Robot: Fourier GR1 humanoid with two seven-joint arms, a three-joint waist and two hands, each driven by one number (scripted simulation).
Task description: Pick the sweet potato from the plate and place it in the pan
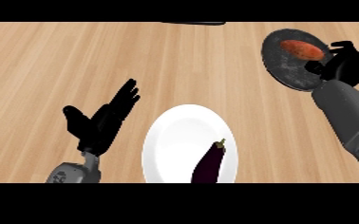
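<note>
An orange sweet potato (302, 49) lies in the dark round pan (289, 69) at the upper right of the wooden counter. My right hand (338, 62) sits at the pan's right rim, just right of the sweet potato, with its fingers relaxed and nothing in them. A white plate (181, 137) stands at the lower middle. My left hand (105, 116) rests open to the left of the plate, fingers pointing up and right.
A dark purple eggplant (209, 163) lies on the plate's lower right part. A dark object (196, 23) shows at the counter's far edge, top middle. Bare wood lies between plate and pan.
</note>
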